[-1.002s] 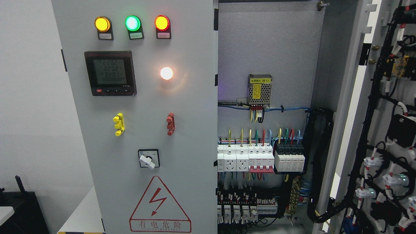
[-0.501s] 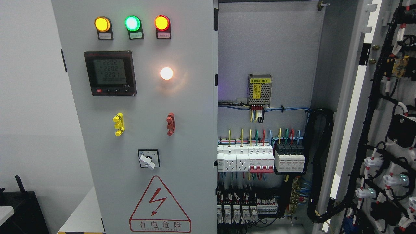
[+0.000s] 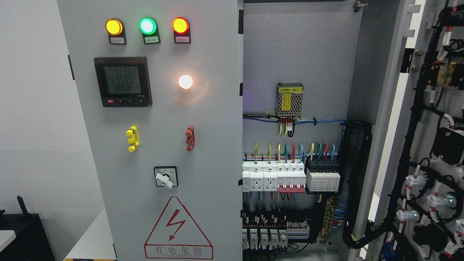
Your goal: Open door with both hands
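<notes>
The open door runs off the right edge; small labels under the lamps are too small to read.

Head view, no robot hand in frame, so nothing to place things against. Left cabinet door shut: amber, green, red indicator lamps lit along top, digital meter below, white lamp lit beside it, rotary switch, high-voltage warning triangle. Right door swung open w/ wiring harness on its inner face. Interior: power supply, breaker row.
</notes>
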Controlling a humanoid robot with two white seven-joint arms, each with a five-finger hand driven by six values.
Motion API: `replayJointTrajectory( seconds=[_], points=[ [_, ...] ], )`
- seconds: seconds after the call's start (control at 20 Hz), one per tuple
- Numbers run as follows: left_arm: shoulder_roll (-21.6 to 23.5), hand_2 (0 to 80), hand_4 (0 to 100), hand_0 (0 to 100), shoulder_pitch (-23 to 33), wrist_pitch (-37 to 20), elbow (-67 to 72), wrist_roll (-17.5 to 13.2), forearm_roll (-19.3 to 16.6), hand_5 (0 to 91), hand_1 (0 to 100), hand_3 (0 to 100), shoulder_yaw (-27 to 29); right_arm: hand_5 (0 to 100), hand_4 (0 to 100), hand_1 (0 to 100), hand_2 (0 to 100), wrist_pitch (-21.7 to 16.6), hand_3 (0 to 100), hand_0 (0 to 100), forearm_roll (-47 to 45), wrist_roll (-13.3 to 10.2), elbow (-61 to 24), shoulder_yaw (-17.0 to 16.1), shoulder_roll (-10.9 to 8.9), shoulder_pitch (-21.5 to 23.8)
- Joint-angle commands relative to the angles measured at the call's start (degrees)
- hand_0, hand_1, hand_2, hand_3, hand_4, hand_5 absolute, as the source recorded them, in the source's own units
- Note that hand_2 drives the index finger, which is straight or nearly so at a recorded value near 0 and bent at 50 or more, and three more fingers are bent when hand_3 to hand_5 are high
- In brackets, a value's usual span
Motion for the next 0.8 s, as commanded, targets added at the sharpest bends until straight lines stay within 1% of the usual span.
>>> replayJointTrajectory(
  seconds=[0.0, 0.05, 0.15, 0.2, 0.3, 0.35, 0.45, 0.5, 0.6, 0.75],
  points=[
    [-0.75, 0.0, 3, 0, -0.03, -0.04, -0.12, 0.74, 0.3, 0.0, 0, 0, -0.38, 0, 0, 0, 0, -0.87, 0, 0, -0.11, 0.05, -11.05, 6.1, -4.27, -1.88],
    [-0.75, 0.0, 3, 0, -0.03, -0.04, -0.12, 1.52, 1.09, 0.0, 0, 0, -0.46, 0, 0, 0, 0, -1.13, 0, 0, -0.11, 0.05, -11.49, 6.45, -4.27, -2.58],
    [-0.75, 0.0, 3, 0, -0.03, -0.04, -0.12, 4.68, 3.2, 0.0, 0, 0, -0.55, 0, 0, 0, 0, -2.01, 0, 0, -0.11, 0.05, -12.98, 7.68, -4.27, -3.29],
    [-0.75, 0.0, 3, 0, -0.03, -0.04, -0.12, 5.3, 3.55, 0.0, 0, 0, -0.64, 0, 0, 0, 0, -2.01, 0, 0, -0.11, 0.05, -13.6, 8.64, -4.35, -3.82],
    [-0.75, 0.0, 3, 0, 0.05, -0.04, -0.12, 5.31, 3.47, 0.0, 0, 0, -0.73, 0, 0, 0, 0, -2.01, 0, 0, -0.11, 0.05, -13.69, 11.02, -4.36, -5.57],
    [-0.75, 0.0, 3, 0, 0.05, -0.04, -0.03, 5.22, 3.38, 0.0, 0, 0, -0.81, 0, 0, 0, 0, -2.01, 0, 0, -0.11, 0.05, -13.69, 11.55, -4.18, -6.97],
    [-0.75, 0.0, 3, 0, -0.03, -0.04, -0.03, 5.14, 3.29, 0.0, 0, 0, -1.16, 0, 0, 0, 0, -1.92, 0, 0, -0.02, 0.05, -13.78, 11.12, -3.57, -10.13],
    [-0.75, 0.0, 3, 0, 0.05, -0.04, -0.03, 5.05, 3.12, 0.0, 0, 0, -1.77, 0, 0, 0, 0, -1.92, 0, 0, -0.02, 0.05, -14.04, 10.94, -3.56, -11.45],
    [-0.75, 0.0, 3, 0, -0.03, 0.04, -0.03, 4.61, 3.2, 0.0, 0, 0, -2.92, 0, 0, 0, 0, -1.92, 0, 0, -0.11, 0.05, -14.83, 10.76, -3.56, -13.22],
    [-0.75, 0.0, 3, 0, 0.05, -0.04, -0.03, 4.61, 3.38, 0.0, 0, 0, -2.92, 0, 0, 0, 0, -2.19, 0, 0, -0.28, 0.14, -16.06, 10.85, -3.56, -14.89]
  ],
)
